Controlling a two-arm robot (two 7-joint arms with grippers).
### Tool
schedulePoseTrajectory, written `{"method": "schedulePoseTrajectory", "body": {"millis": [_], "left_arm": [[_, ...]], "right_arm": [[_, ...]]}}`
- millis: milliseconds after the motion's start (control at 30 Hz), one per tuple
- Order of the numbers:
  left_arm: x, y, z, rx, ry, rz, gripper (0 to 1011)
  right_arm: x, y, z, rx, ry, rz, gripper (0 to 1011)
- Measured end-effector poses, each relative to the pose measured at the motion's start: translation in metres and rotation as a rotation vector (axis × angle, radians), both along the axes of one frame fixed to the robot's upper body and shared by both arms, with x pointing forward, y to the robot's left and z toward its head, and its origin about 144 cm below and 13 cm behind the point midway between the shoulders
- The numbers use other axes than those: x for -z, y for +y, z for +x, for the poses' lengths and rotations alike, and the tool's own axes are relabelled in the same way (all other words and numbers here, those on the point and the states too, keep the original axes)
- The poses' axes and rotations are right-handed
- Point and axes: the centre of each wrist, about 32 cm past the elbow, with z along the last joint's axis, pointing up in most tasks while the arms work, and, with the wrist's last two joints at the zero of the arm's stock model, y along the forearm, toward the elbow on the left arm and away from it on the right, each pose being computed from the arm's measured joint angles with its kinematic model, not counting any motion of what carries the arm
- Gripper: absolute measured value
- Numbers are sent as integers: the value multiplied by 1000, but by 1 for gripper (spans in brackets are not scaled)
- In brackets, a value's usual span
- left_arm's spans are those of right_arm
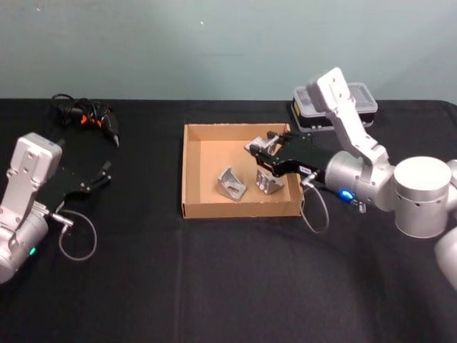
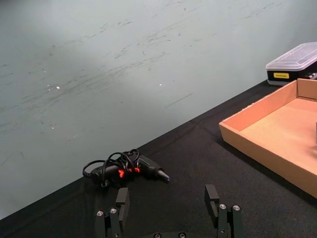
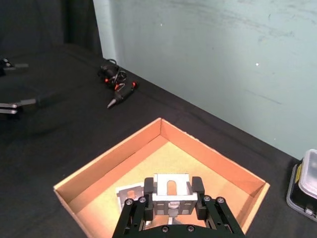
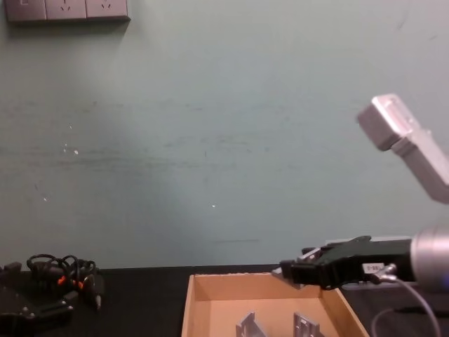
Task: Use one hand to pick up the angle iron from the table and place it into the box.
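The tan cardboard box (image 1: 191, 171) sits mid-table on the black table (image 1: 214, 279). My right gripper (image 1: 265, 151) hovers over the box's far right part, shut on a silver angle iron (image 1: 256, 148). The right wrist view shows that angle iron (image 3: 171, 191) clamped between the black fingers (image 3: 148, 194), above the box floor (image 3: 198, 171). Two more angle irons (image 1: 230, 184) (image 1: 269, 183) lie inside the box. From the chest, the right gripper (image 4: 291, 272) is level with the box rim (image 4: 259, 278). My left gripper (image 2: 167, 201) is parked at the table's left, open and holding nothing.
A clear-lidded plastic case (image 1: 335, 107) stands behind the box on the right. A black and orange tool with a coiled cable (image 1: 89, 114) lies at the back left. Bare black tabletop stretches in front of the box.
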Motion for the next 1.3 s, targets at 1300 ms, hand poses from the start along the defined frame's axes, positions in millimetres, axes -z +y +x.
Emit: {"method": "schedulePoseTrajectory", "body": {"millis": [1300], "left_arm": [[0,0,0,0,0,0,1000]], "right_arm": [[10,42,81,-50,130,-142,452]]}}
